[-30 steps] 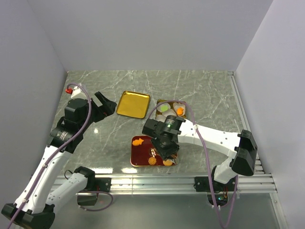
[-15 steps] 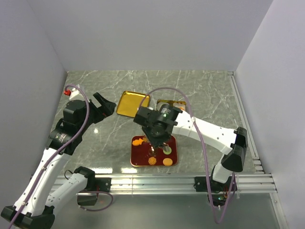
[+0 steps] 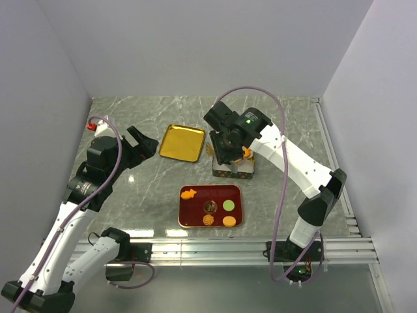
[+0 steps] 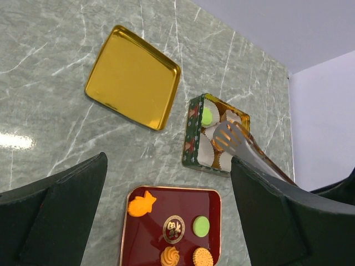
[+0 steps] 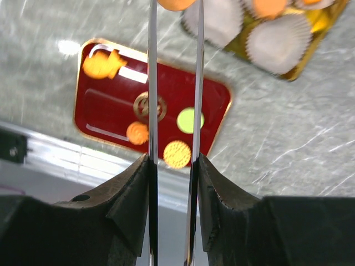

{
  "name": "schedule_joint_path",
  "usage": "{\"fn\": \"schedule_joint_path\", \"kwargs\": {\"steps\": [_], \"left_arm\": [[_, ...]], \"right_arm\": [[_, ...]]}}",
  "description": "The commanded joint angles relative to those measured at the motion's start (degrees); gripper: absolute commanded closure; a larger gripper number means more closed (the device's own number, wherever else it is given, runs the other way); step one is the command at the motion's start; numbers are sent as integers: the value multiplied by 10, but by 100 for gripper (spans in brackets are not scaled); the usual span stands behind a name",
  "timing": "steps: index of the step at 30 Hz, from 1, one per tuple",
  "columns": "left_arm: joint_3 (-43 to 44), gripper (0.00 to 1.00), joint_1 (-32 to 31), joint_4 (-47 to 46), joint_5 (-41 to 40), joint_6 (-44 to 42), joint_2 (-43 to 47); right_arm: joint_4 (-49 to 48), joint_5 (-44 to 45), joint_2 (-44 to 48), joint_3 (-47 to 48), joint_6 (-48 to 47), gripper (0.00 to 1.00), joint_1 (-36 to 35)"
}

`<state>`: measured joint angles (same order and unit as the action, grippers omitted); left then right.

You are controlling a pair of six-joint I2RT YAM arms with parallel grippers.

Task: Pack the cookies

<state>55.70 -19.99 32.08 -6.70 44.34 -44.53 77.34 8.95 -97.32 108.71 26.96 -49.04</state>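
"Marble counter point(image 3: 293, 124), then: where was the orange cookie point(image 5: 176, 3)?"

"Pinched in the right end effector point(image 4: 223, 136)'s tips, just left of the tin point(image 4: 190, 136); left end effector point(image 3: 144, 143) stood agape, farther off."

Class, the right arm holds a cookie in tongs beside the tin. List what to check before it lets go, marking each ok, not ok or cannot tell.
1. Orange cookie pinched between the tips of the tongs: ok.
2. Right gripper shut on the tongs: ok.
3. Tongs tips above the tin: not ok.
4. Free paper cup directly under the cookie: not ok.
5. Gold lid off, beside the tin: ok.
6. Left gripper open, away from the tin: ok.
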Motion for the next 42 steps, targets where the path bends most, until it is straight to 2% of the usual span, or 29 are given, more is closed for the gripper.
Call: {"fn": "schedule_joint_path", "kwargs": {"steps": [1,8,24,33,42], "left_arm": [[5,1,-2,-21,2,5,-8],[11,1,-2,-27,5,-4,-19],[48,1,-2,-29,17,-29,-71],[82,1,-2,5,15,-43,-109],[76,1,-1,-8,18,-54,-109]], "right_arm": [[44,10,-8,27,-13,59,19],[30,17,-7,-12,-13,59,45],[-16,9,-20,-77,-15,59,49],[-25,2,-47,-66,-22,57,55],[-23,2,-64,-53,-29,50,56]]}}
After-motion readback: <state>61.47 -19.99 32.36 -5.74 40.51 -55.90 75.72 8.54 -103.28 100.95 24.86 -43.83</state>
